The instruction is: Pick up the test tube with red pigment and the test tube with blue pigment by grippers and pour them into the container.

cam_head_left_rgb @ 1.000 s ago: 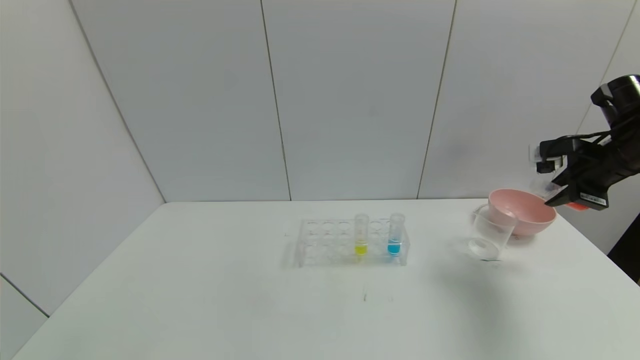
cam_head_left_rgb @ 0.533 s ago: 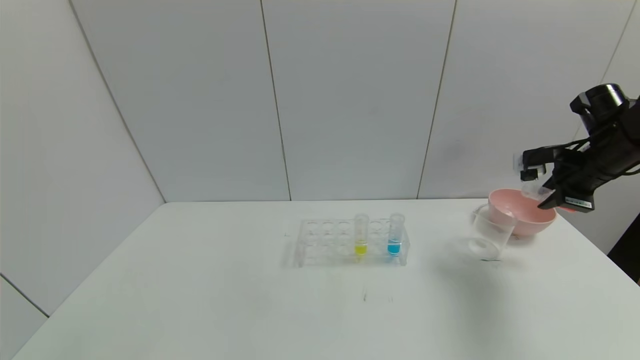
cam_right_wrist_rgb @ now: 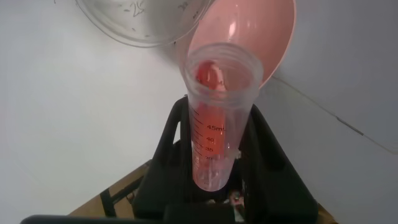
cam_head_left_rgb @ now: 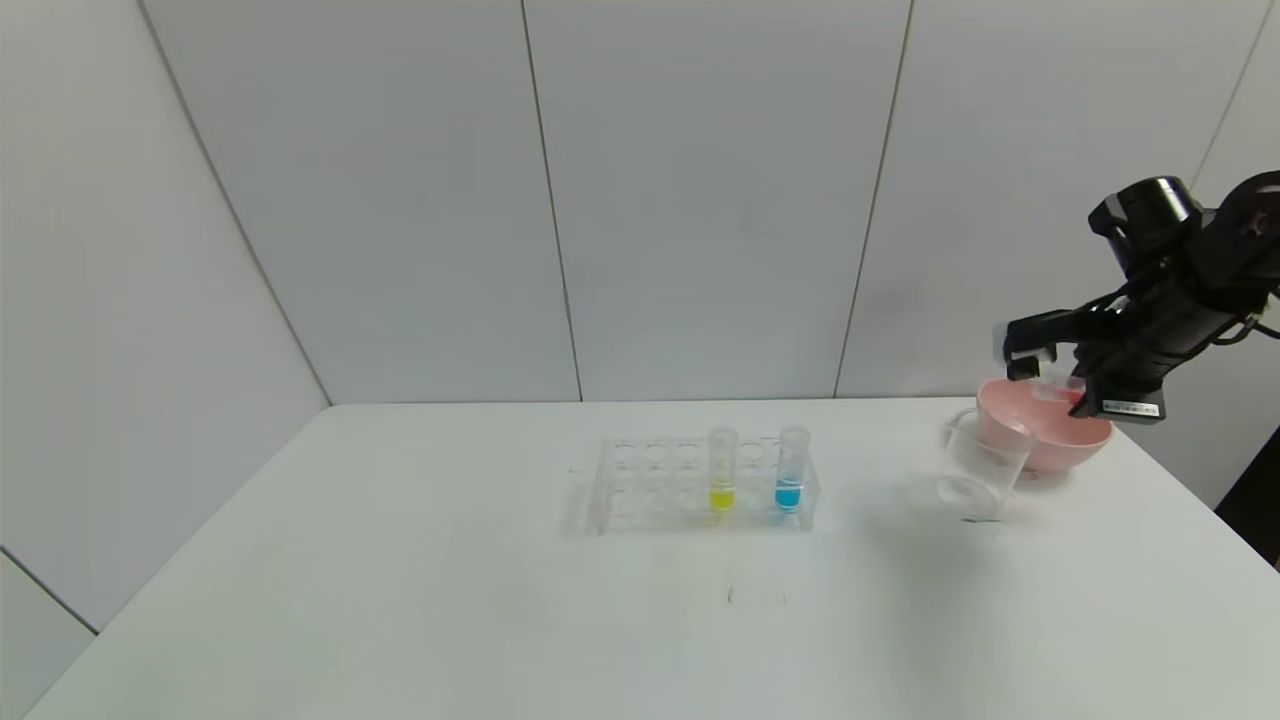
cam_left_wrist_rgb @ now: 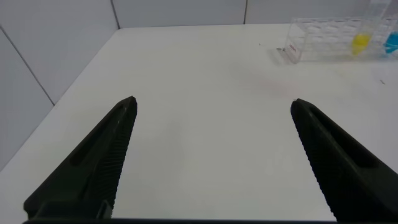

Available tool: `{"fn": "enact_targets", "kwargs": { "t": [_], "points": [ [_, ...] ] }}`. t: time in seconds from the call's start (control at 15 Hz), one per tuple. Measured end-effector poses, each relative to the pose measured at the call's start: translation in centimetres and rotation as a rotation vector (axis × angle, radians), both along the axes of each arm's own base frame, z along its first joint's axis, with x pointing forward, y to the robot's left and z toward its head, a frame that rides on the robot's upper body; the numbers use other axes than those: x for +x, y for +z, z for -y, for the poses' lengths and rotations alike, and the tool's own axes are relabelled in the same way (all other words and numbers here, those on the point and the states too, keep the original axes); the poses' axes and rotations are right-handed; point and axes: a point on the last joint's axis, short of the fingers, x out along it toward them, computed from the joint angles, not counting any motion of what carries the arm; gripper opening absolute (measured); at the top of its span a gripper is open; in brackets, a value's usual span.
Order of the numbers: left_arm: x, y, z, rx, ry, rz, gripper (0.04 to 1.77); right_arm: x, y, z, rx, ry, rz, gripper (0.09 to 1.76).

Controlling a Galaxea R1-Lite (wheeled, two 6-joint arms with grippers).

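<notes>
My right gripper [cam_head_left_rgb: 1050, 375] is clamped on the red-pigment test tube [cam_right_wrist_rgb: 219, 118], tilted over the pink bowl [cam_head_left_rgb: 1060, 440]. The mouth points toward the glass beaker [cam_head_left_rgb: 980, 470], lower and leftward. Left gripper [cam_left_wrist_rgb: 211, 155] idle, jaws apart.

Standing mid-table [cam_head_left_rgb: 400, 600]: rack [cam_head_left_rgb: 700, 490], holding the yellow-liquid tube [cam_head_left_rgb: 722, 470] and, just to its right, the test tube with blue pigment [cam_head_left_rgb: 790, 470]. Sitting well to the right: container [cam_head_left_rgb: 980, 470], touching the bowl [cam_head_left_rgb: 1050, 435] behind it. Hovering over the bowl: right gripper [cam_head_left_rgb: 1045, 385], clamping the tilted test tube with red pigment [cam_right_wrist_rgb: 217, 118]. Hanging over the table's left part: left gripper [cam_left_wrist_rgb: 211, 155].
</notes>
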Motion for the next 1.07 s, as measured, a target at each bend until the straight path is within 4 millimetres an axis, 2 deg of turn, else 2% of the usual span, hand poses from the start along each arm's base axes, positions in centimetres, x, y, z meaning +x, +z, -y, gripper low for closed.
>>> {"fn": "enact_targets", "kwargs": {
  "t": [0.73,1.07],
  "points": [
    [0.0,0.0,0.0,0.000,0.000,0.000,1.76,1.0,-0.2,-0.9,-0.162,0.037,0.023,0.51],
    [0.0,0.0,0.0,0.000,0.000,0.000,1.76,1.1,-0.2,-2.1,-0.256,0.049,0.014,0.51]
  ]
}}
